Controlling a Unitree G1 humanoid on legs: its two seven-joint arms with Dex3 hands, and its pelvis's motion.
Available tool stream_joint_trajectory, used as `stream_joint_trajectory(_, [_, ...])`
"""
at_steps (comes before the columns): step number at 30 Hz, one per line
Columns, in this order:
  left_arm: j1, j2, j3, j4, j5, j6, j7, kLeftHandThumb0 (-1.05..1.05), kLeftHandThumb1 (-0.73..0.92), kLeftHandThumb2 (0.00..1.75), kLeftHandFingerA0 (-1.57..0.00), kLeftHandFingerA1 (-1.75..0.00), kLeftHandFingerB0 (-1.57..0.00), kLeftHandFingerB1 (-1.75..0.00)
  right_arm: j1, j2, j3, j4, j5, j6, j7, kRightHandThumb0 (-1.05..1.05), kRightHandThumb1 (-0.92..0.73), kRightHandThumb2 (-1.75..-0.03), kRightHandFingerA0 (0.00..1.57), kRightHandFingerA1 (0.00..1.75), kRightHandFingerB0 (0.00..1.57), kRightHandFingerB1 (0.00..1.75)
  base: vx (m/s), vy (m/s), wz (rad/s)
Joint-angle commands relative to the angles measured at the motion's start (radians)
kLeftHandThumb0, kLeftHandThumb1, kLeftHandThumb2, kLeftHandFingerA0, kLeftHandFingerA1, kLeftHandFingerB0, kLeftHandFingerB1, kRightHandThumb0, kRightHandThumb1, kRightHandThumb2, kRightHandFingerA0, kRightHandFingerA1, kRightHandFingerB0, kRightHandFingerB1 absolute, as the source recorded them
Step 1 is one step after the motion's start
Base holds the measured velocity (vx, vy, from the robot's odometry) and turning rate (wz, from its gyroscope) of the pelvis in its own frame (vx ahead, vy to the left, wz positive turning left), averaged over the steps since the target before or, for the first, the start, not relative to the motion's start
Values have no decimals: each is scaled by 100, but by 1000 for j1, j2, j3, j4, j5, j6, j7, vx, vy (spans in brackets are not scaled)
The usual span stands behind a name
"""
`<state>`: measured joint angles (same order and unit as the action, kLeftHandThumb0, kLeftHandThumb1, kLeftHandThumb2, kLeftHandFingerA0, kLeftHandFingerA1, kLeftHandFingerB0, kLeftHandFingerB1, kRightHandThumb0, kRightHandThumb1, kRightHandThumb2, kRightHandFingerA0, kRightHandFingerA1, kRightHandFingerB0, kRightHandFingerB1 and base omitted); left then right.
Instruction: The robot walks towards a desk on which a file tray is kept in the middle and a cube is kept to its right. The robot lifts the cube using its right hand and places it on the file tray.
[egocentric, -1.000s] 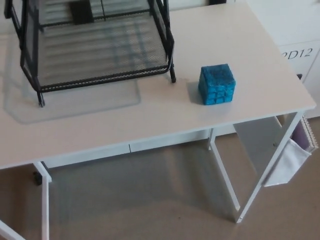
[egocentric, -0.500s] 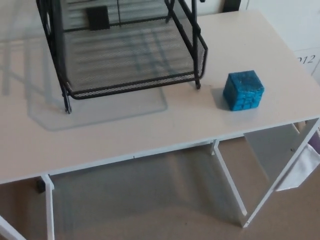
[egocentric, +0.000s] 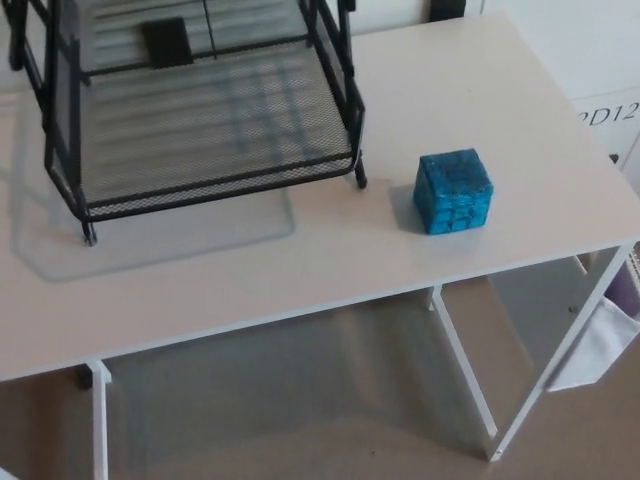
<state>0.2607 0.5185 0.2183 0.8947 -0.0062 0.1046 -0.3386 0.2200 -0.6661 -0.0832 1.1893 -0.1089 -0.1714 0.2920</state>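
A blue cube (egocentric: 454, 191) with a brick-like pattern rests on the white desk (egocentric: 330, 260), near its right front part. To the cube's left stands a black wire-mesh file tray (egocentric: 200, 120) with stacked tiers, its top cut off by the picture's upper edge. A short gap of bare desk separates the cube from the tray's front right foot (egocentric: 360, 182). Neither of my hands nor any part of my arms shows in the head view.
The desk's front edge runs across the middle of the picture, with white legs (egocentric: 465, 370) and beige floor (egocentric: 300, 420) below. White cabinets (egocentric: 605, 90) stand to the right, and a white cloth pocket (egocentric: 600, 345) hangs off the desk's right end.
The whole picture has swung right and partly back left as the camera moved. The cube and the tray keep their places on the desk.
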Motion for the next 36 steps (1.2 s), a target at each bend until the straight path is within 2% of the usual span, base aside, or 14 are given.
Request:
stream_joint_trajectory(1, [4,11,13,7,-12,37,23,-61,86,65,-19,-50,-11,-38,-16,10,-6,33,7,-19,-1,-103,-17,-79,42,92,0,88,0,0,0])
stream_joint_trajectory(9, [-25,25,-22,42,8,6,18,-66,73,91,-15,-55,-7,-46,-23,15,-17,40,6,-41,-14,-105,-18,-80,42,91,0,90,39,105,-4])
stream_joint_trajectory(10, [-36,28,-17,58,1,-3,12,-36,65,116,-2,-52,0,-51,-29,25,-34,45,27,-18,1,-105,-16,-79,42,92,0,92,114,-11,-10])
stream_joint_trajectory(13, [-38,45,-37,76,19,-29,-2,-36,64,116,-3,-53,0,-51,-23,23,-32,36,26,5,19,-102,-14,-78,38,90,0,81,0,117,8])
stream_joint_trajectory(14, [-37,50,-47,73,27,-35,-1,-64,90,65,-19,-53,-10,-40,-18,22,-35,26,29,0,24,-105,-14,-78,38,91,0,84,51,56,-7])
stream_joint_trajectory(16, [-27,47,-36,74,8,-39,7,-66,72,91,-16,-55,-7,-47,-10,28,-40,24,30,-13,19,-102,-14,-77,37,90,0,84,18,19,6])
stream_joint_trajectory(17, [-25,46,-34,80,4,-44,12,-63,89,65,-21,-53,-10,-40,-11,33,-47,32,37,-22,16,-104,-12,-75,34,91,0,87,0,0,0])
stream_joint_trajectory(27, [26,59,-35,97,2,-62,5,-61,91,67,-17,-52,-9,-39,25,69,-162,5,118,-42,11,-92,-24,-72,24,97,0,82,6,-8,2])
stream_joint_trajectory(28, [32,63,-26,105,-11,-75,-18,-35,67,118,-2,-52,0,-51,27,75,-182,-6,134,-25,23,-105,-17,-90,26,93,0,84,0,0,0])
stream_joint_trajectory(29, [35,62,-25,108,-10,-80,-12,-61,91,66,-18,-53,-9,-38,32,85,-188,3,134,-48,9,-105,-10,-88,24,94,0,86,0,0,0])
stream_joint_trajectory(31, [49,65,-23,109,-5,-87,-4,-67,75,94,-16,-56,-7,-47,41,79,-157,18,91,-68,9,-105,-31,-64,22,102,0,89,0,0,0])
stream_joint_trajectory(32, [43,65,-22,128,-5,-105,-8,-63,90,65,-19,-53,-9,-40,39,79,-154,24,87,-72,7,-105,-31,-63,23,102,0,87,0,0,0])
stream_joint_trajectory(33, [43,63,-13,140,-15,-115,-15,-36,63,116,-3,-53,0,-52,50,77,-157,11,93,-76,15,-105,-32,-64,27,99,0,85,0,0,0])
stream_joint_trajectory(36, [50,61,-23,127,-3,-120,-5,-67,74,94,-17,-55,-7,-47,60,75,-195,-9,129,-110,17,-105,-19,-89,36,98,0,66,0,0,0])
